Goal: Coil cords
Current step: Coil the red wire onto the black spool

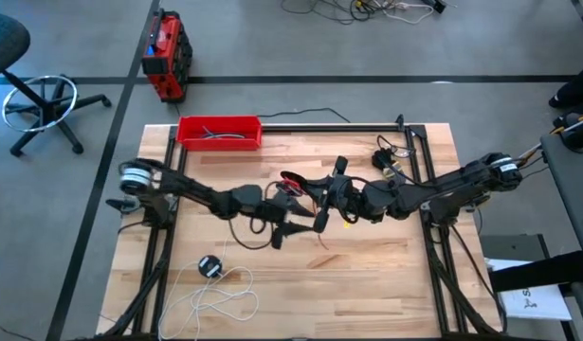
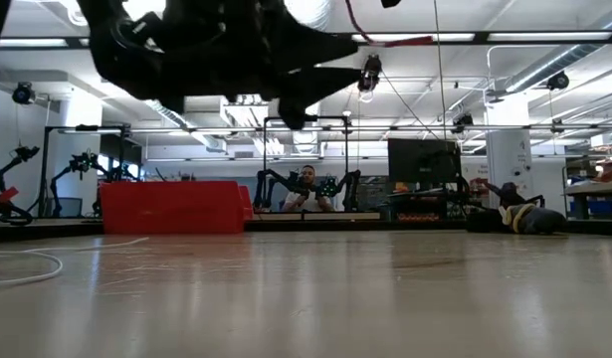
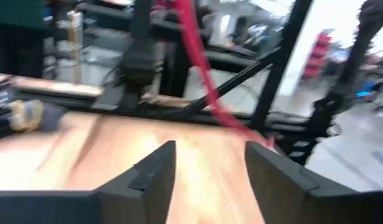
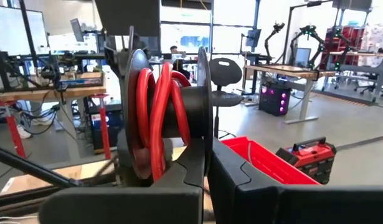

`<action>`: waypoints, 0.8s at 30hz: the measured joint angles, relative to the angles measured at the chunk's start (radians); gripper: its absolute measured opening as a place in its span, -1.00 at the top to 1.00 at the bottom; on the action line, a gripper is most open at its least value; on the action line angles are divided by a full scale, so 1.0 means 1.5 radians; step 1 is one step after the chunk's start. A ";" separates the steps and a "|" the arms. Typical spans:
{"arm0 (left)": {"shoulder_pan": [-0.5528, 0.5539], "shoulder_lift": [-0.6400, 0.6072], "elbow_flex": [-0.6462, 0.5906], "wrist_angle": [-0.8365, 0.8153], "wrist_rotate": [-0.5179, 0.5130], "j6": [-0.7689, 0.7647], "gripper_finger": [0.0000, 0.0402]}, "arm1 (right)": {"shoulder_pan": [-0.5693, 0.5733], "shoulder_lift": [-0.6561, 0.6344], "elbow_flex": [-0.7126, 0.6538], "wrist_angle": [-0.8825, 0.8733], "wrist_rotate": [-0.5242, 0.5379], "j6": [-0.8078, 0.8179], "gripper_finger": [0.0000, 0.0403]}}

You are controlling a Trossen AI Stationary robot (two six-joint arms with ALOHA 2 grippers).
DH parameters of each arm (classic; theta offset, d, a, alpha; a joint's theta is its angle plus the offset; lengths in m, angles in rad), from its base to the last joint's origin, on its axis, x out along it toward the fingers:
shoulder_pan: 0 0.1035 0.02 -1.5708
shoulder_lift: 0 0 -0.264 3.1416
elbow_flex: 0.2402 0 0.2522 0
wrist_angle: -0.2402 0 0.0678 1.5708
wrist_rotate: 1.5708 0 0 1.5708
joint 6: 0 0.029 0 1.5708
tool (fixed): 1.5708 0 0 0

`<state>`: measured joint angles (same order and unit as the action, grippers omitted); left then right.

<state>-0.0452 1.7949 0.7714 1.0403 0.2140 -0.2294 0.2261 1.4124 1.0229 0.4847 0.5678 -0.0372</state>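
The red cord (image 4: 159,118) is seen wound in several turns round a black spool (image 4: 169,115), and that spool is clamped between the fingers of the right gripper (image 4: 207,171), held up above the middle of the bench (image 1: 367,275). From overhead, a loop of the red cord (image 1: 293,180) is caught in the air between the two arms, well clear of the wood. A taut red strand (image 3: 200,68) is seen running on a slant ahead of the left gripper (image 3: 210,168), whose fingers are spread apart with nothing between them; bare bench is shown in the gap. The left gripper (image 1: 289,224) is held just beside the right gripper (image 1: 331,206), near the centre. The white cord (image 1: 220,294) is left lying in loose loops near the front left of the bench, its black disc (image 1: 209,266) resting flat beside them. A red tray (image 1: 219,132) is set at the back edge, with light grey cables inside. On the floor beyond it, a red and black case (image 1: 166,55) is parked.
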 joint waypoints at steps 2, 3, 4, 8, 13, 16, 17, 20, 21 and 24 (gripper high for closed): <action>0.000 0.030 0.010 0.033 0.027 -0.014 -0.10 | 0.002 0.000 0.000 -0.006 0.000 0.000 1.00; 0.000 0.042 0.015 0.046 0.033 -0.019 -0.14 | 0.004 0.000 0.000 -0.008 0.000 0.000 1.00; 0.001 0.053 0.019 0.052 0.041 -0.023 -0.19 | 0.006 0.000 0.000 -0.011 0.000 0.001 1.00; 0.002 0.086 0.042 0.052 0.046 -0.031 -0.26 | 0.013 0.000 0.000 -0.013 0.000 0.000 1.00; 0.003 0.127 0.078 0.067 0.093 -0.056 -0.19 | 0.014 0.000 0.000 -0.016 0.000 0.000 1.00; 0.003 0.144 0.096 0.102 0.138 -0.088 -0.13 | 0.014 0.000 0.000 -0.023 0.000 0.002 1.00; 0.003 0.146 0.098 0.107 0.157 -0.097 -0.11 | 0.014 0.000 0.000 -0.023 0.000 0.002 1.00; 0.002 0.147 0.100 0.110 0.190 -0.108 -0.06 | 0.014 0.000 0.000 -0.028 0.000 0.002 1.00; 0.002 0.147 0.100 0.110 0.195 -0.112 -0.05 | 0.014 0.000 0.000 -0.030 0.000 0.002 1.00; 0.002 0.147 0.100 0.110 0.196 -0.121 -0.02 | 0.014 0.000 0.000 -0.030 0.000 0.002 1.00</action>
<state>-0.0422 2.0155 0.9215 1.2050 0.5076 -0.4109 0.2466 1.4124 1.0225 0.4394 0.5674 -0.0342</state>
